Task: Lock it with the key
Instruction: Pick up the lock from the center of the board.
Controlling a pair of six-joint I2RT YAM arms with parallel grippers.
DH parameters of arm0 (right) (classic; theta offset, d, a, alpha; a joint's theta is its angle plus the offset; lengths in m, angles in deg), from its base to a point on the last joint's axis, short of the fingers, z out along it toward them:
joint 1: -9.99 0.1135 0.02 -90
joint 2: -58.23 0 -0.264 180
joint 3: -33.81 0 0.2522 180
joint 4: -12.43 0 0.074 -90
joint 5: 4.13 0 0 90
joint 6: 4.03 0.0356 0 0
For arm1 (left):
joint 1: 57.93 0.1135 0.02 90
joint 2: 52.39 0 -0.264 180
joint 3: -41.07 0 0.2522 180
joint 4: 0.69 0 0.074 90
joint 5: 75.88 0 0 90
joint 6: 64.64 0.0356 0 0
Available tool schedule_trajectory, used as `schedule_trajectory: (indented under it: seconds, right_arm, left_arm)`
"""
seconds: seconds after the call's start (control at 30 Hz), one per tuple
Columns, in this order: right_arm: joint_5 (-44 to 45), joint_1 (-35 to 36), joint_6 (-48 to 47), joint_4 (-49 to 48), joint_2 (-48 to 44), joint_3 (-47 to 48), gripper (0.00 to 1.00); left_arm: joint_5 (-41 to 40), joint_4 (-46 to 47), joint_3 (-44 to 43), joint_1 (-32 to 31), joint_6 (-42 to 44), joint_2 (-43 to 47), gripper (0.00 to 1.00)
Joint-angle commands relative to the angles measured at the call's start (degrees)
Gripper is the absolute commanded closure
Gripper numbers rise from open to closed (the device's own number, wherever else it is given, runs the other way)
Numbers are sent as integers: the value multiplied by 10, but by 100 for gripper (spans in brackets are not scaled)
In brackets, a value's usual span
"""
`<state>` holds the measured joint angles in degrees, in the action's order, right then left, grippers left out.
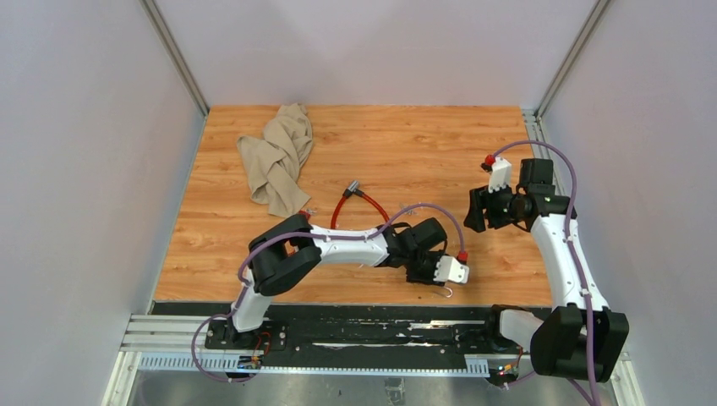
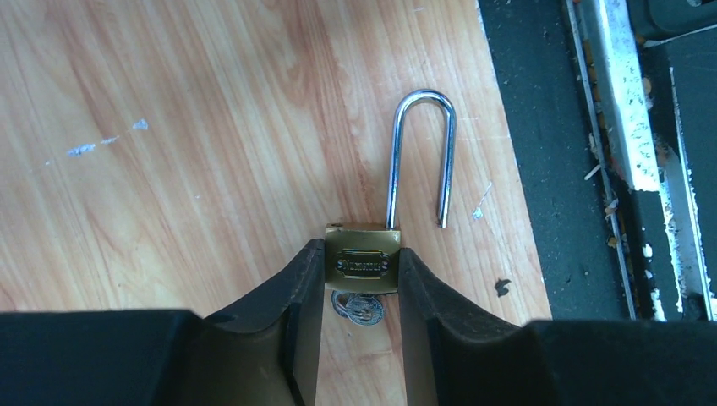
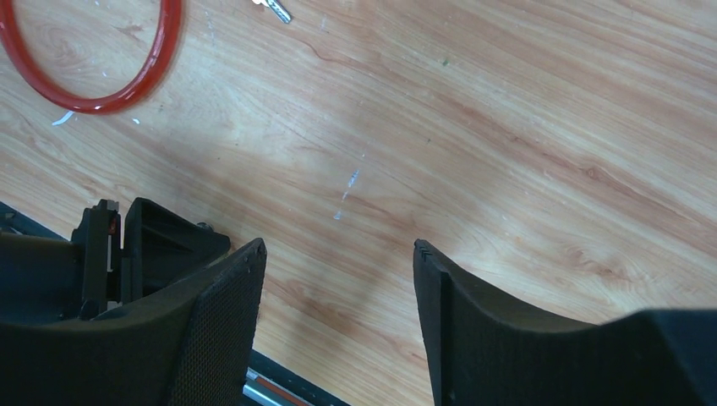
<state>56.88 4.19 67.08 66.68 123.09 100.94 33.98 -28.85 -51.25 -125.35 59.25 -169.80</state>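
My left gripper (image 2: 362,251) is shut on the body of a small brass padlock (image 2: 363,264), one finger on each side. The padlock's long steel shackle (image 2: 420,152) stands open and points right, roughly along the table's near edge. The key (image 2: 362,310), silver-grey on a small ring, sits at the padlock's base between my fingers, on the wood. From above, the left gripper (image 1: 431,279) is near the front edge with the shackle (image 1: 446,293) poking out. My right gripper (image 3: 338,249) hovers open over bare wood with nothing between its fingers; in the top view the right gripper (image 1: 473,211) is on the right side of the table.
A red cable loop (image 1: 355,201) lies mid-table, and part of that loop (image 3: 127,85) appears in the right wrist view with a small silver metal piece (image 3: 272,8) beside it. A beige cloth (image 1: 277,159) lies at the back left. The black rail (image 2: 550,169) borders the wood close to the shackle.
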Motion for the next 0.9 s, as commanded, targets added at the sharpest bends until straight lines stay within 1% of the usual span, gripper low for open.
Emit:
schedule_trajectory:
  seconds: [0.0, 0.07, 0.2, 0.33, 0.4, 0.5, 0.57, 0.6, 0.63, 0.7, 0.73, 0.8, 0.87]
  right_arm:
    - [-34, -9, -6, -5, -6, 14, 36]
    - [-43, -8, -7, 1, 2, 28, 36]
    - [-59, -9, -6, 8, 12, 47, 36]
    - [-150, -9, -24, 18, 7, 47, 38]
    - [-202, -9, -52, 21, -3, 39, 38]
    - [-276, -9, -132, 27, -23, 17, 39]
    - [-317, -7, -181, 27, -39, -1, 39]
    - [-331, -7, -184, 14, -46, -11, 38]
    - [-339, -4, -180, 2, -48, -17, 38]
    - [-358, 11, -196, 12, -36, -13, 38]
    - [-370, 18, -215, 27, -28, -5, 38]
    - [-395, 28, -282, 67, -19, 6, 38]
    - [-395, 32, -294, 56, -23, 0, 38]
  left_arm:
    - [-41, -7, 39, 8, -11, 25, 92]
    - [-34, 4, 51, 19, -23, 53, 99]
    - [6, 26, 75, 54, -68, 109, 100]
    - [64, 44, 87, 99, -119, 148, 100]
    - [101, 63, 95, 130, -161, 166, 100]
    - [165, 97, 106, 178, -239, 183, 100]
    - [204, 97, 100, 202, -268, 189, 100]
    - [209, 99, 100, 210, -279, 193, 100]
    - [205, 102, 101, 215, -284, 201, 100]
    - [205, 106, 109, 219, -276, 219, 100]
    - [212, 108, 114, 220, -271, 228, 100]
    - [243, 105, 111, 225, -273, 238, 100]
    - [250, 90, 102, 227, -269, 246, 100]
